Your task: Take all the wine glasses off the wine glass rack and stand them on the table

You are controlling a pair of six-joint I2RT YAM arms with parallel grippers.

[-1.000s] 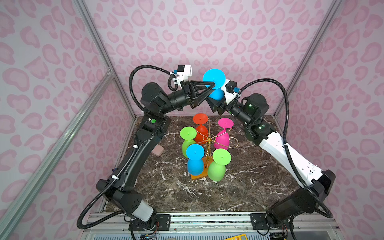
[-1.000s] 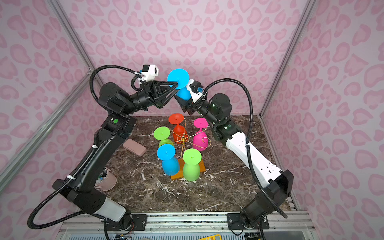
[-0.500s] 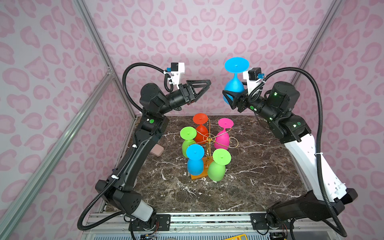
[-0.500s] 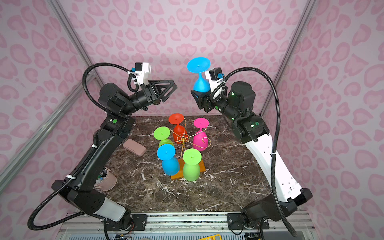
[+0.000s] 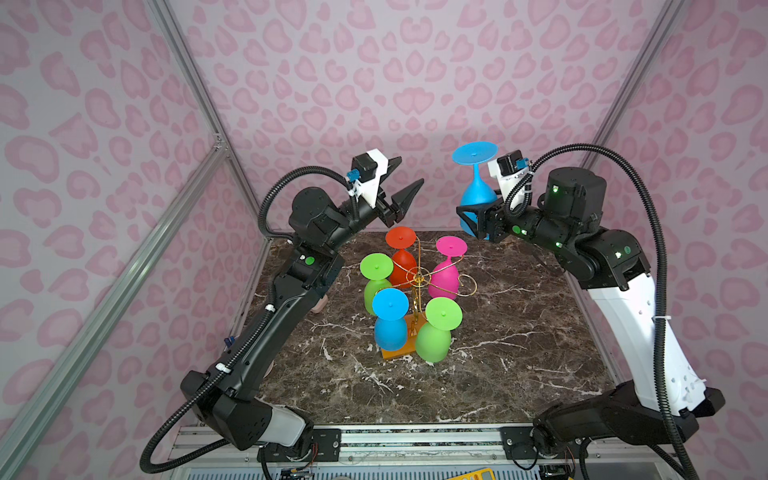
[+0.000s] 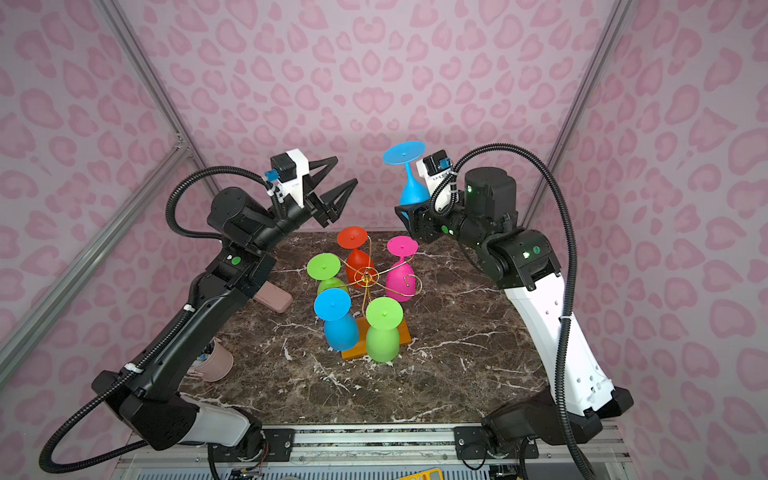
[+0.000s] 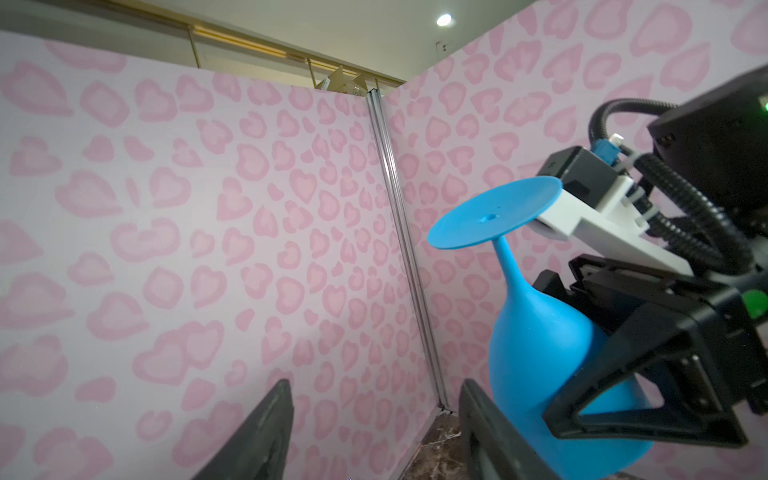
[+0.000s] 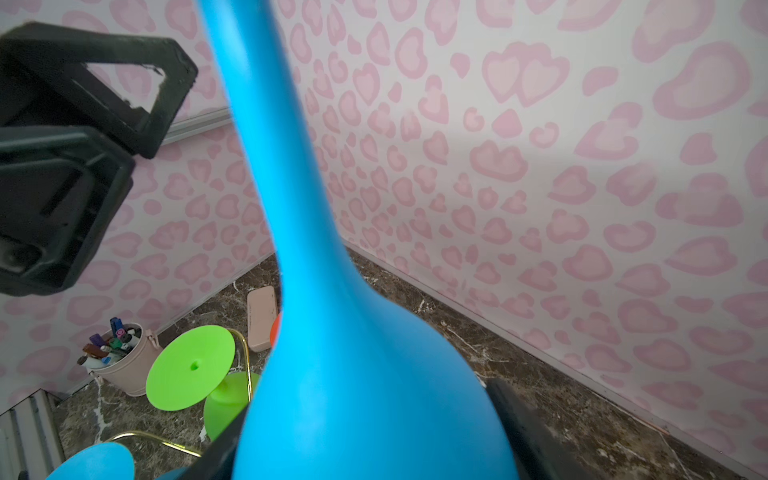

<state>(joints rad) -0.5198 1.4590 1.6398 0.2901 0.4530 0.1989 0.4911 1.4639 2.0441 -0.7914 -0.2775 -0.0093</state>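
1. Right gripper (image 5: 473, 222) is clamping the bowl of a blue glass (image 5: 478, 192), holding it foot-up, high near the back wall.
2. Left gripper (image 5: 409, 171) is hanging near it with jaws apart, gripping nothing.
3. Table (image 5: 519, 332) is lying well below both, offering bare marble right of the rack.
4. Rack (image 5: 417, 277) is standing mid-table, carrying five glasses (image 5: 432, 338) and showing one free scroll arm.
5. Glass is sitting well apart from the rack, so hanging is still to be done; carrying it to the rack is the step in hand.
6. Next move is calling for a steady carry over the rack, toward its free arm, before the jaws part.
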